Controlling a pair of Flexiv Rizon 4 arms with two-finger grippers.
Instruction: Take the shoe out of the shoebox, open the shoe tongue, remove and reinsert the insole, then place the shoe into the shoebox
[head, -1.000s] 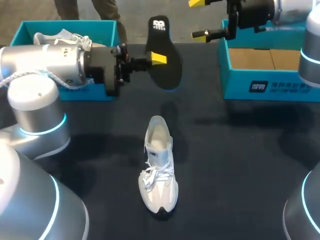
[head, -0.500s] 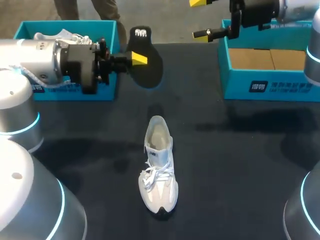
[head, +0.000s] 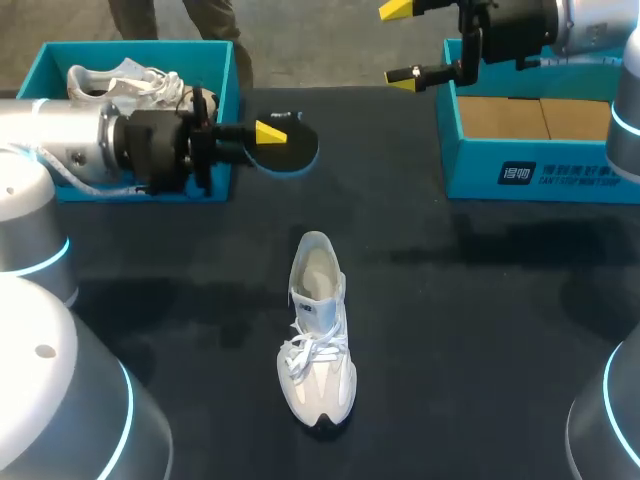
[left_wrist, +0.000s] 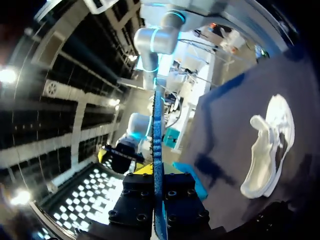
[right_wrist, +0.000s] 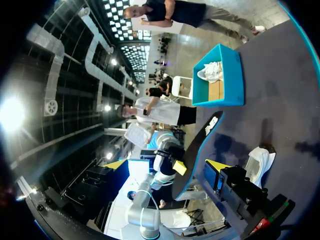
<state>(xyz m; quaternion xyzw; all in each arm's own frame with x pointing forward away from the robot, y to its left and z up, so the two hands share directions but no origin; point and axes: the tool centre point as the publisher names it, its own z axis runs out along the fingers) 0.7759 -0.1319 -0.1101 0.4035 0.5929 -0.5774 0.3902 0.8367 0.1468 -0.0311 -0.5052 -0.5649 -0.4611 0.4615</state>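
A white shoe (head: 318, 335) lies on the black table (head: 480, 330), toe toward the front edge and its opening bare. My left gripper (head: 262, 133) hangs over the table's back left, shut on the black insole (head: 296, 150), which is tilted toward edge-on in the head view. In the left wrist view the insole (left_wrist: 158, 145) shows edge-on as a thin blue strip between the fingers, with the shoe (left_wrist: 270, 145) off to one side. My right gripper (head: 400, 42) stands open and empty, high by the back left corner of the right shoebox (head: 540, 175).
A teal shoebox (head: 150, 185) at the back left holds a second white shoe (head: 125, 80). The right shoebox shows a bare cardboard floor. In the right wrist view the insole (right_wrist: 200, 142) hangs beyond that gripper's open fingers.
My left arm has drawn back to the left with the insole and turned it from face-on toward edge-on in the head view. The shoe has not moved, and the right gripper has hardly shifted.
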